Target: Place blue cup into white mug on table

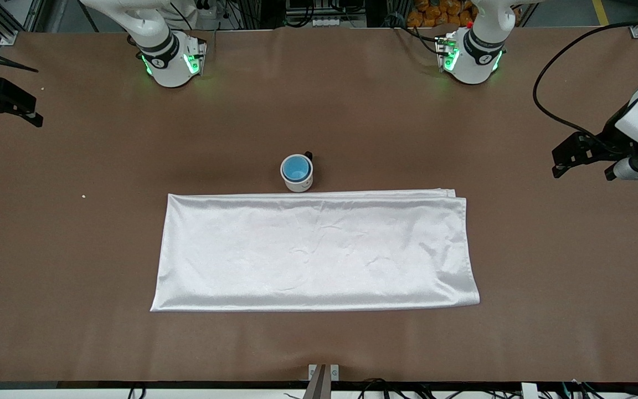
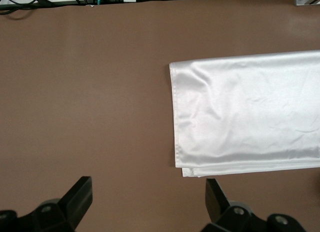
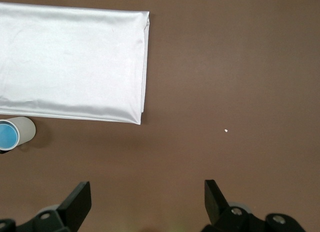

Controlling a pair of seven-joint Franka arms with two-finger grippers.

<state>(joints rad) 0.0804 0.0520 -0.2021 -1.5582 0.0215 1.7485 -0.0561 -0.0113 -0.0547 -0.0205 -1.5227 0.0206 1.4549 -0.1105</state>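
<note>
Well, both claws hang wide open and empty at the table's ends: the left gripper (image 1: 582, 162) over bare table (image 1: 75, 249) at its own end, the right gripper (image 1: 11, 108) likewise at its end. The blue cup (image 1: 297, 167) already sits inside the white mug (image 1: 298, 183), upright, touching the white cloth (image 1: 313, 249) on the edge farther from the front camera. Both arms wait well apart from it, neither clearly nearer; nothing looks left to grasp.
</note>
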